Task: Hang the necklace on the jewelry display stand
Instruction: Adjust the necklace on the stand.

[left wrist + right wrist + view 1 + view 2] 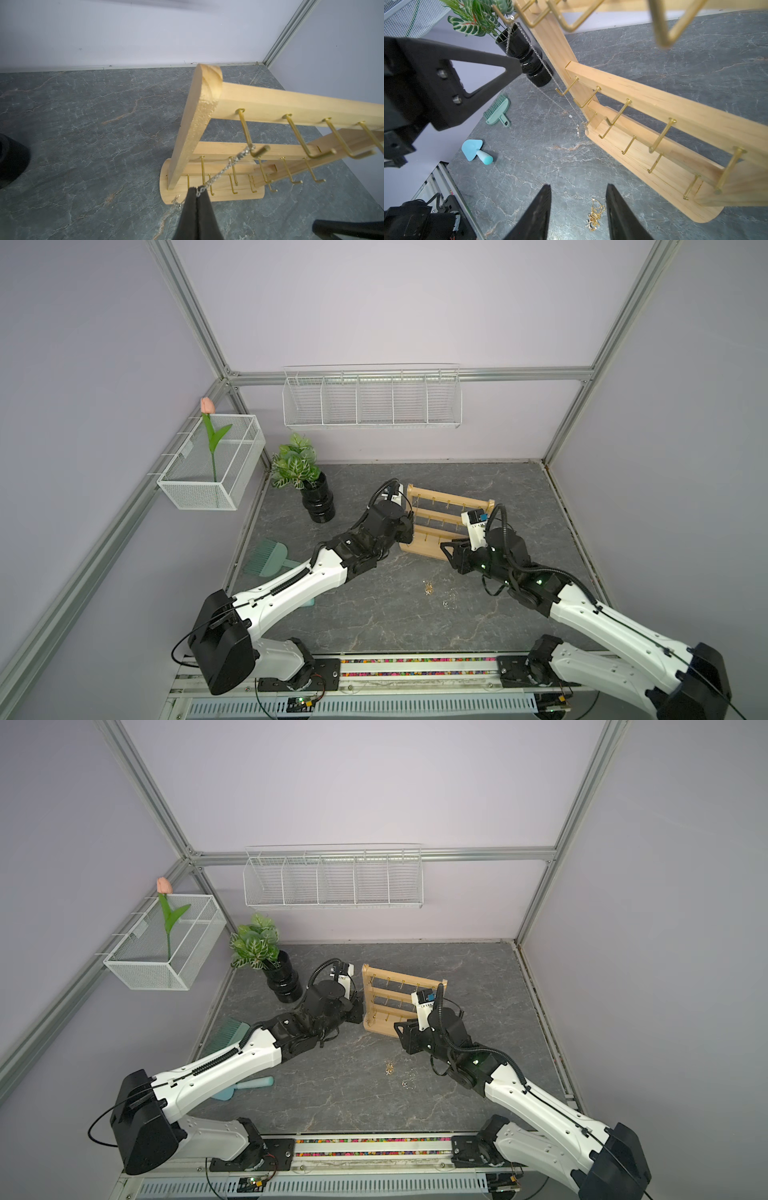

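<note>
Closest to me, at the near edge of the grey marbled table (374, 626), both arms rose from their rail and reached toward the jewelry display stand (446, 506), which stood upright past the table's middle, turned askew to its back edge. At the stand's left upright the left gripper (196, 190) had its fingers pressed together, pinching a silver necklace (226, 168). That chain ran taut from the pinch up to the first gold hook (252, 149) on the top crossbar, looped over it, with a long length dangling below the fingers. By the stand's right end the right gripper (578, 187) hung with its fingers spread and nothing between them. A gold necklace (429, 588) lay heaped on the table in front of the stand, apart from its base. A potted plant (318, 502) sat near the back left corner, and a green brush (266, 556) lay by the left edge.
</note>
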Available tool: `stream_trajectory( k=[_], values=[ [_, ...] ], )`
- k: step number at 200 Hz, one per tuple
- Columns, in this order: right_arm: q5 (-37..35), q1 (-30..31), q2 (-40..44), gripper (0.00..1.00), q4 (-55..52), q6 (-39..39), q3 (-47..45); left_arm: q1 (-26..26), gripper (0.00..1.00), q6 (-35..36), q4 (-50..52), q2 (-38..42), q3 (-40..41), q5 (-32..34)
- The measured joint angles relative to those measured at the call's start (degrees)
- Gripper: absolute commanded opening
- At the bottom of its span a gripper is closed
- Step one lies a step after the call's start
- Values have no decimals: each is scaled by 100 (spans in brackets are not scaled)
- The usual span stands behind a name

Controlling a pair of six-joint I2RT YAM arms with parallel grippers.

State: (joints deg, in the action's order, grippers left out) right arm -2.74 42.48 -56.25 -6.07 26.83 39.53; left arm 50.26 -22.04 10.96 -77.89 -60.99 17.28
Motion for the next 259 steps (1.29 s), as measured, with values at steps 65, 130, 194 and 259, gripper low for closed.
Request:
stream_trajectory(
  k=[65, 130, 194, 259],
  values=[
    [-4, 0, 2, 46, 0, -2, 0, -48, 0, 24, -70, -192, -37, 2],
    [0, 0, 33, 46, -2, -4, 0, -129, 0, 24, -118, -404, -39, -22],
    [0, 0, 13, 46, -2, -4, 0, -190, 0, 66, -214, -540, -181, -76],
    [111, 37, -210, 45, 85, -31, 0, -195, 0, 66, -188, -538, -192, -190]
  ],
)
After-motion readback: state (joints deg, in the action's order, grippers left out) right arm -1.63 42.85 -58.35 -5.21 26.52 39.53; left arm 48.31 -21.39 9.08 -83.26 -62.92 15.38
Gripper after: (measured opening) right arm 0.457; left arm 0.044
